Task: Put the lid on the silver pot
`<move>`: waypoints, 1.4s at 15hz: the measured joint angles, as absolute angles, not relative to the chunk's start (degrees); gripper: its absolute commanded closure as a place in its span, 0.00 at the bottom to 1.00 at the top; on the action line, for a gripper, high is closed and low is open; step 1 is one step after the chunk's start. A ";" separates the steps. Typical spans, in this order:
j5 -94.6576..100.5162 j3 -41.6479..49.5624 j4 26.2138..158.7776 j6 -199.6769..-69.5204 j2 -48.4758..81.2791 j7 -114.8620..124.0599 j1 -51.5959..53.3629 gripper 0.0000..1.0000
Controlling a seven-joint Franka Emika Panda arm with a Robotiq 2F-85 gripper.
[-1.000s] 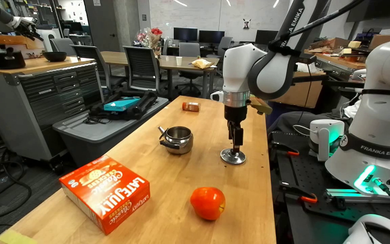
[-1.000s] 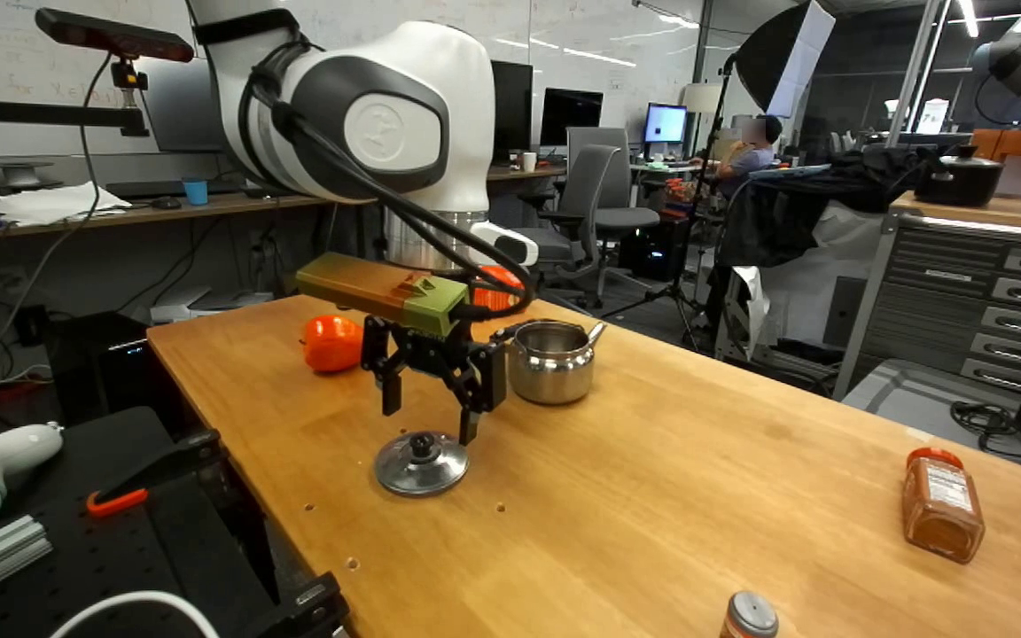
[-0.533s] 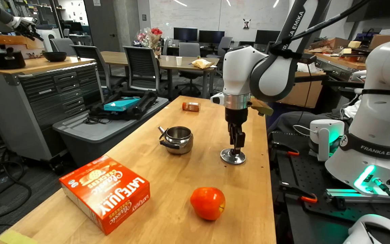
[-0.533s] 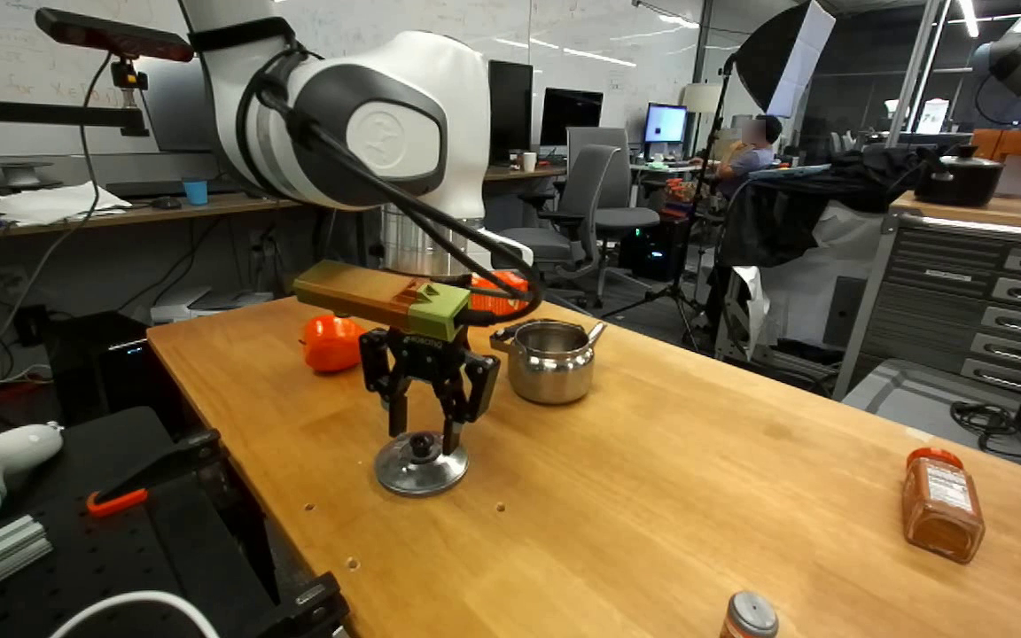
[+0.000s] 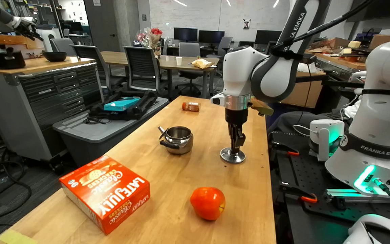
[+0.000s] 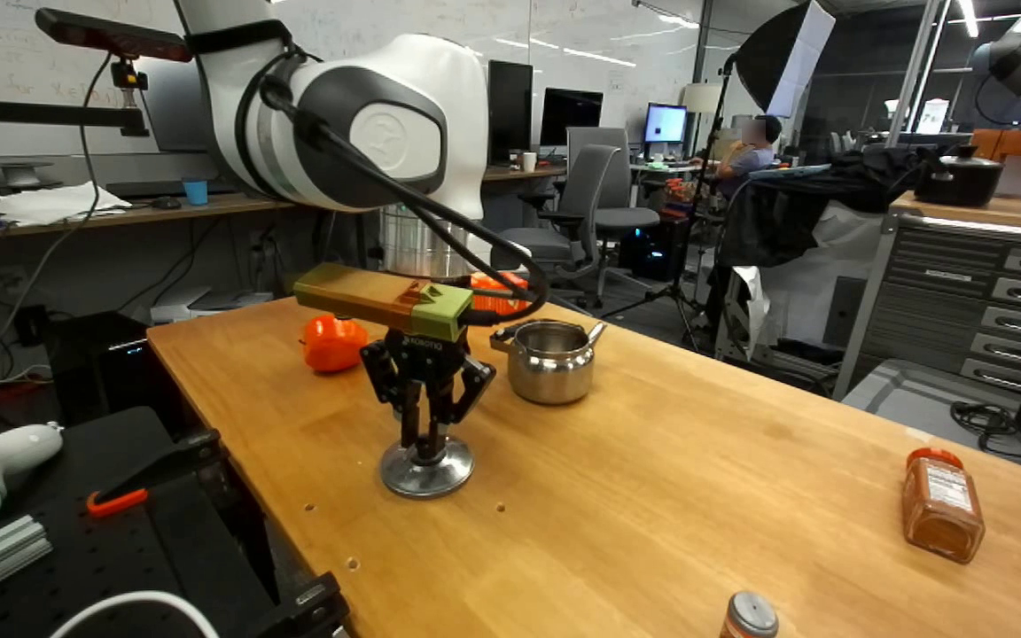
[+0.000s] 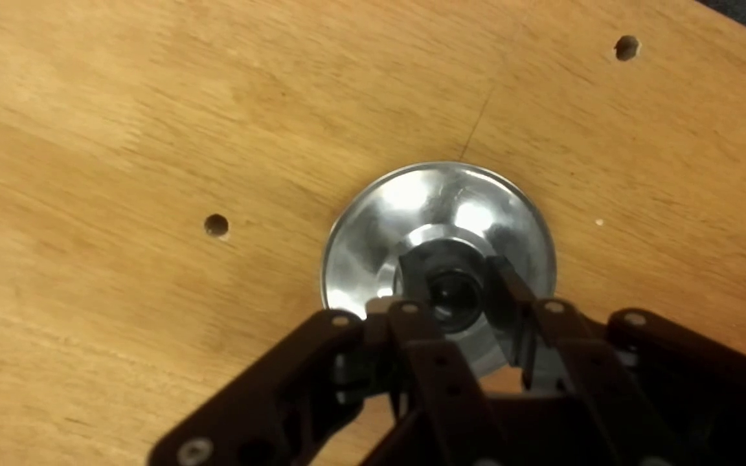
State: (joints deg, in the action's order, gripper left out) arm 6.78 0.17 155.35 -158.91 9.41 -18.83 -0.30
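The lid [image 6: 406, 478], a flat silver disc with a dark knob, rests on the wooden table. My gripper [image 6: 427, 447] points straight down over it, its fingers shut around the knob. Seen from the wrist, the knob [image 7: 456, 299] sits between the two fingertips [image 7: 506, 281], and the shiny lid [image 7: 438, 200] spreads out below them. The silver pot [image 5: 183, 144] stands upright with its top uncovered, apart from the lid. It is left of my gripper in that exterior view; the same pot [image 6: 555, 372] appears behind and to the right in an exterior view. The wrist view does not include the pot.
An orange cracker box [image 5: 105, 193] and a round red-orange fruit [image 5: 208, 203] share the table. A spice jar [image 6: 943, 509] lies on its side, and a grey-capped container [image 6: 750, 616] shows at the lower frame edge. Clamps [image 5: 298, 191] line the robot-side edge.
My gripper has come down over the lid, and its fingers have drawn together from wide open onto the knob. The lid has shifted very slightly. The pot has stayed put.
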 measured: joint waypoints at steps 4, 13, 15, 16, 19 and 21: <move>7.49 0.17 155.34 -158.91 9.41 -18.82 -0.30 0.93; 3.54 -0.12 155.32 -158.90 7.42 -22.18 -2.30 0.93; 1.94 -0.17 155.32 -158.86 6.23 -23.45 -2.59 0.93; 1.54 -0.19 155.31 -158.75 5.54 -23.71 -2.58 0.93; 1.53 -0.24 154.49 -156.31 2.90 -23.72 -2.38 0.93; 1.67 -0.26 153.00 -153.00 1.06 -23.57 -1.89 0.93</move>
State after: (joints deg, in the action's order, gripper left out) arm 1.67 -0.26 153.00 -153.00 1.06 -23.57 -1.89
